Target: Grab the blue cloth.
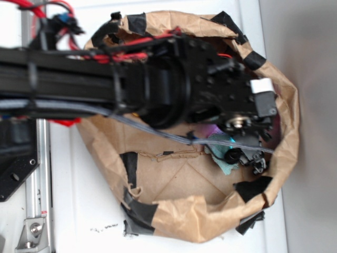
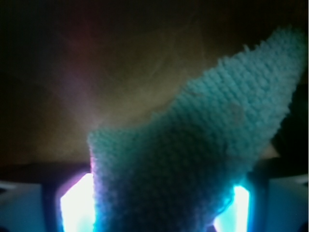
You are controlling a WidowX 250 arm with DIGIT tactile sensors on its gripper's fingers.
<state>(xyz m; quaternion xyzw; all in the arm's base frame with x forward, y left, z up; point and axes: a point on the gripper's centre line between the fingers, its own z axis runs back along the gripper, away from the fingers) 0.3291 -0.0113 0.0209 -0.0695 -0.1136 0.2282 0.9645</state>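
Note:
The blue cloth [image 2: 203, 145], a fuzzy light teal terry rag, fills the wrist view from the bottom edge up to the top right. It sits between the two brightly lit fingers [image 2: 75, 205], and my gripper [image 2: 154, 212] is shut on it. In the exterior view a small teal patch of the cloth [image 1: 226, 166] shows under the black gripper [image 1: 245, 159], deep in the right side of the brown paper bag [image 1: 179, 182]. Most of the cloth is hidden there by the arm and wrist.
The bag's crumpled walls, patched with black tape [image 1: 139, 213], stand up around the gripper. A purple [image 1: 210, 130] glow shows under the wrist. The black arm [image 1: 79, 79] with its red cables spans from the left. The bag sits on a white surface [image 1: 79, 211].

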